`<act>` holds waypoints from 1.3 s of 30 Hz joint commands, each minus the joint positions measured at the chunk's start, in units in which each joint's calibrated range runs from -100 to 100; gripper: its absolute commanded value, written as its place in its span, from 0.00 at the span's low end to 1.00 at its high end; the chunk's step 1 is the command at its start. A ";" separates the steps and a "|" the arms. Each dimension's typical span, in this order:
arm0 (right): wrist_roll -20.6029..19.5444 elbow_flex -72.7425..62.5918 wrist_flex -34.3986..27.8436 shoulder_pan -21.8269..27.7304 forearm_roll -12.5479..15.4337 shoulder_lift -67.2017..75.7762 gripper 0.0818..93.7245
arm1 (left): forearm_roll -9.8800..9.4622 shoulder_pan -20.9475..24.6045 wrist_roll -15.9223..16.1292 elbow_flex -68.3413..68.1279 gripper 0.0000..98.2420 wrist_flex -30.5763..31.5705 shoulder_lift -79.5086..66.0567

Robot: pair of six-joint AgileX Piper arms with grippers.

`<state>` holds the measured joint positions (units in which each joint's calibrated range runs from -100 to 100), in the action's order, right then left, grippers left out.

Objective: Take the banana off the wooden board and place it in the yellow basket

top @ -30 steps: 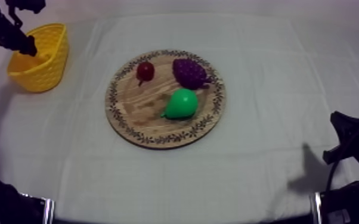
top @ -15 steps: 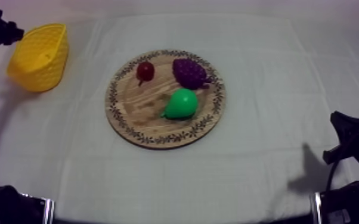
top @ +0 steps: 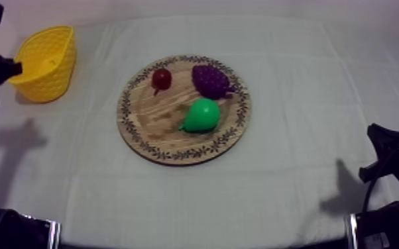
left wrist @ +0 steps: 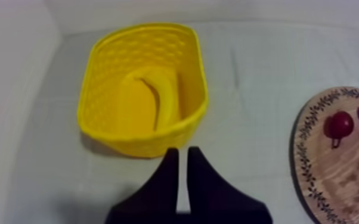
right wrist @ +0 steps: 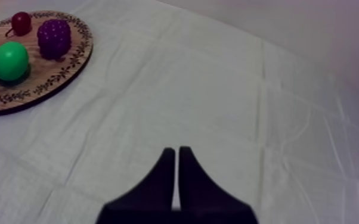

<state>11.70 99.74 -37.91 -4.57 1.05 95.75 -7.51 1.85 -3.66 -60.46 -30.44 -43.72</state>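
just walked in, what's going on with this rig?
The banana lies inside the yellow basket, so the task looks done. The left gripper hangs just beside the basket, shut and empty. The right gripper sits at its own side, shut. The pear, grapes and small red fruit sit on the wooden board.

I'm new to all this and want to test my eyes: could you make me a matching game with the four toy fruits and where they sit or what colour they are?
Things:
1. banana
2. pear
3. bunch of grapes
4. small red fruit

Descriptions:
A. purple, on the wooden board
B. lying inside the yellow basket
C. on the board, the fruit nearest the basket
D. green, on the board

Pairs: 1-B, 2-D, 3-A, 4-C.
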 commanded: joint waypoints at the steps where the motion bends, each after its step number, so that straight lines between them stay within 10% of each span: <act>1: -0.03 0.04 0.00 -0.03 0.00 0.01 0.00 | -1.78 -0.98 -4.58 -8.80 0.01 1.70 -9.25; 15: -0.01 0.04 0.00 -0.03 0.00 0.01 0.00 | -4.15 -1.81 -11.48 -30.65 0.00 -4.74 -35.78; 26: -0.04 0.04 0.00 -0.03 0.00 0.01 0.00 | 1.42 0.09 -2.83 -35.43 0.00 -10.67 -50.35; 39: -0.02 0.04 0.00 -0.03 0.00 0.01 0.00 | 4.69 0.93 -4.31 -37.62 0.02 -7.41 -56.04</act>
<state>11.70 99.74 -37.91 -4.57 1.05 95.75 -2.97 2.76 -7.47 -97.45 -41.81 -99.70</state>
